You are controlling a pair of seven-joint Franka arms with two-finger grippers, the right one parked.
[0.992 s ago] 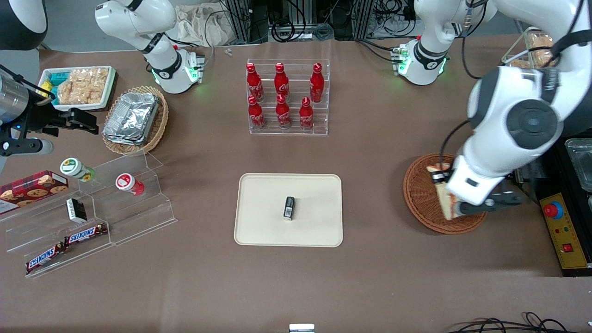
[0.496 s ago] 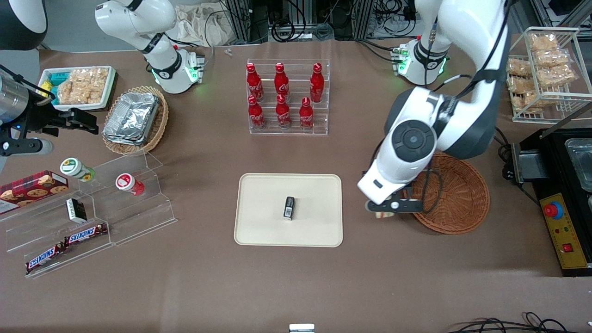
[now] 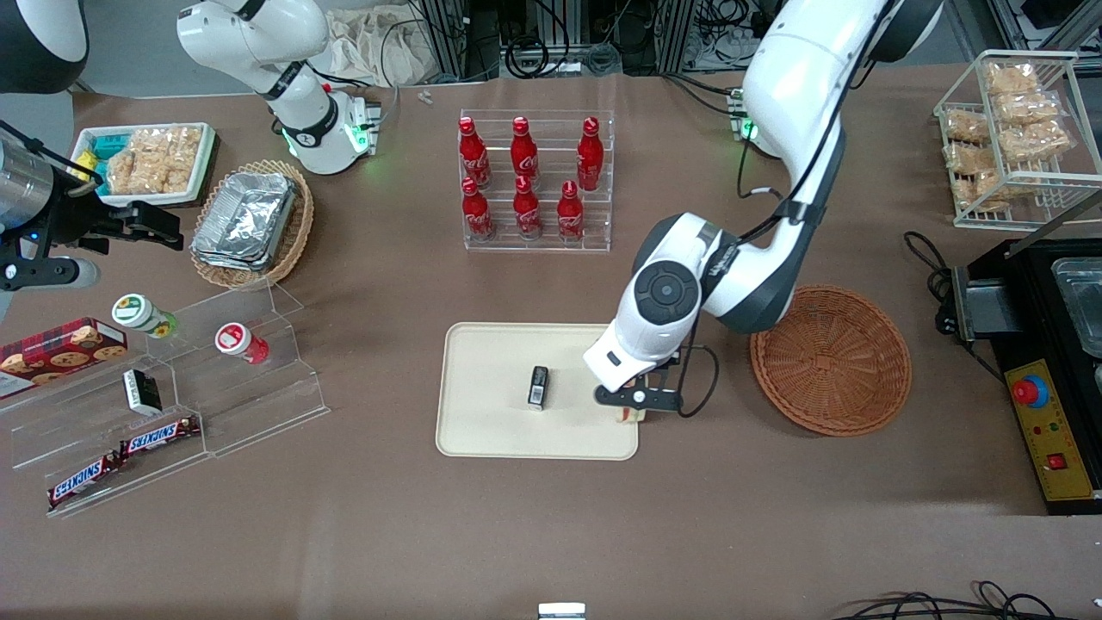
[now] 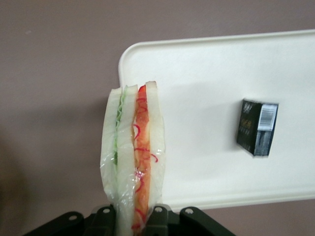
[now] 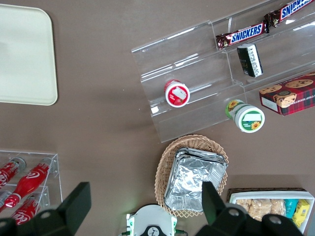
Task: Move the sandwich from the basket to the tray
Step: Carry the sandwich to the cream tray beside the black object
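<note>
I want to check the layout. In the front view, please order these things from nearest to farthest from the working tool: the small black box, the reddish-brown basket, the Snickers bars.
The tool holds the sandwich over the tray's edge.
1. Small black box, on the tray.
2. Basket, toward the working arm's end.
3. Snickers bars, toward the parked arm's end.

The claw [image 3: 631, 405], clamped on the sandwich [image 4: 133, 157], is held over the tray [image 3: 491, 430] at its edge nearest the basket [image 3: 831, 360]. A small black box [image 3: 538, 386] lies mid-tray; bare tray surface is left around it. At lower centre of the front view, open tabletop [image 3: 551, 534] is seen.
</note>
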